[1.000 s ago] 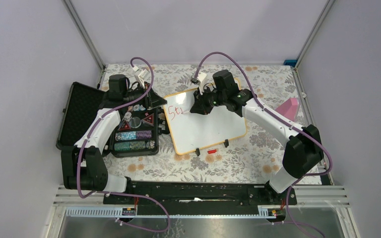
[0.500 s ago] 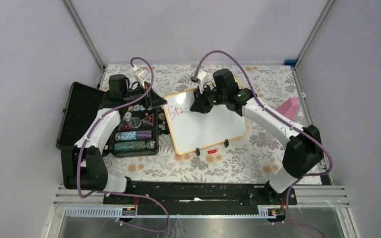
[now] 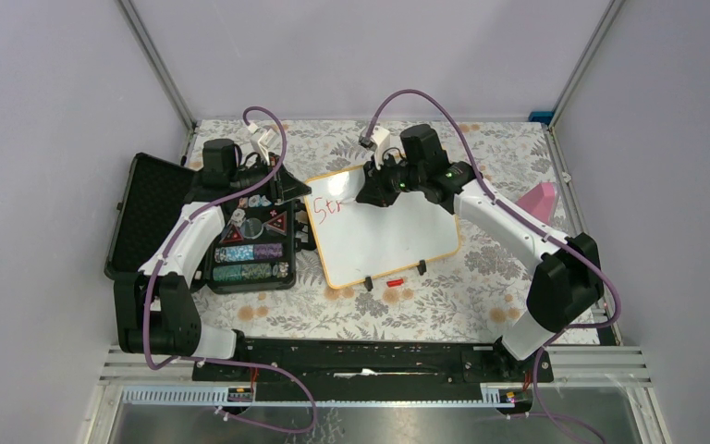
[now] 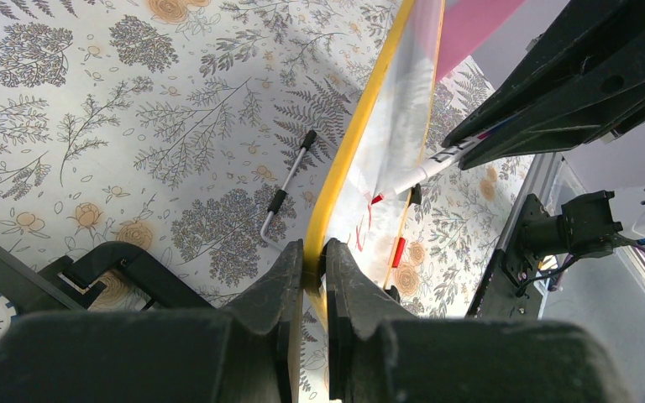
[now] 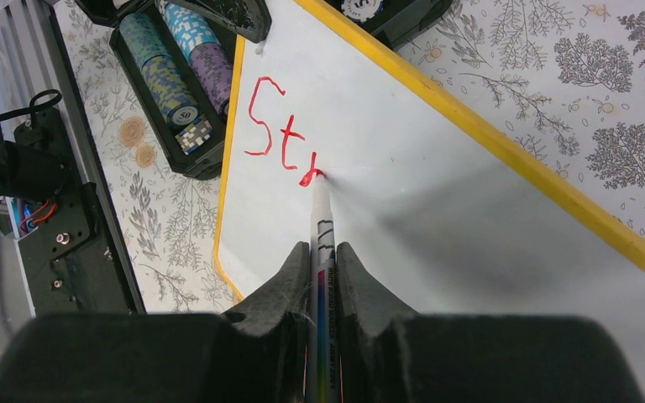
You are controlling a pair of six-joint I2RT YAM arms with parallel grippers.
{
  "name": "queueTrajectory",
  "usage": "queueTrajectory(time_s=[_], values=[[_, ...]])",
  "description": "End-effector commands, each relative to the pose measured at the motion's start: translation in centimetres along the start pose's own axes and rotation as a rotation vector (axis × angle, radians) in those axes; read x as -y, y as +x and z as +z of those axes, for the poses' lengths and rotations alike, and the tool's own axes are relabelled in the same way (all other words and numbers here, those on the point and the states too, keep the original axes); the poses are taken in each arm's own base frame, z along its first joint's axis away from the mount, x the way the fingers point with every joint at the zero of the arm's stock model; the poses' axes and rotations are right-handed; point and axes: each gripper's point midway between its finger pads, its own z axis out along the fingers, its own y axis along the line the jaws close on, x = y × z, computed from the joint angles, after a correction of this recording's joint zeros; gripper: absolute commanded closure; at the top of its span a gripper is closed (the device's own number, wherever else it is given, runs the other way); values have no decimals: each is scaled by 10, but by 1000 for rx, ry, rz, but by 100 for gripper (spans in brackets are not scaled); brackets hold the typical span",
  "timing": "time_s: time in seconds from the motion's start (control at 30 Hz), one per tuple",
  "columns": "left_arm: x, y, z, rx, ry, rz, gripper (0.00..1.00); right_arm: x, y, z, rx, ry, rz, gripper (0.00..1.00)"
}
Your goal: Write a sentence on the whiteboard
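Note:
The whiteboard (image 3: 390, 237), glossy white with a tan-yellow frame, lies tilted on the floral table. Red letters "Str" (image 5: 275, 126) stand at its upper left corner. My left gripper (image 3: 298, 196) is shut on the board's left frame edge (image 4: 348, 151), one jaw on each side of it. My right gripper (image 3: 371, 196) is shut on a white marker (image 5: 320, 220). The marker's red tip touches the board at the end of the "r". The marker also shows in the left wrist view (image 4: 420, 174), and the board fills the right wrist view (image 5: 453, 201).
An open black chip case (image 3: 245, 252) with its lid (image 3: 148, 217) lies left of the board. A red marker cap (image 3: 395, 280) and two black clip feet (image 3: 368, 283) are at the board's near edge. A pink object (image 3: 541, 202) is at the right. A thin bent metal rod shows behind the board.
My right gripper has shifted slightly right along the board's top and the marker has added the "r" after "St". The left arm has not moved.

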Motion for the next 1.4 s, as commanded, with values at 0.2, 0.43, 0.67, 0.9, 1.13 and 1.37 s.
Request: queueTrajectory(time_s=[0.2,0.43,0.67,0.9,1.13,1.37], values=[[3,6,5,-30,7,25,100,-12,-31,-24,85,-40,-44,100],[4,5,5,-30,9,28,100,-21,-33,-42,85,-84,-26,100],[3,5,4,-35,1,33,100,-15,-21,-36,60,-71,-40,100],[1,7,3,-67,-5,57,100,-15,-23,-33,61,-102,-55,100],[-2,7,2,-77,-15,100,100,-12,-24,-35,68,-136,-37,100],[-3,10,1,-92,-15,116,100,-11,-27,-36,91,-154,-32,100]])
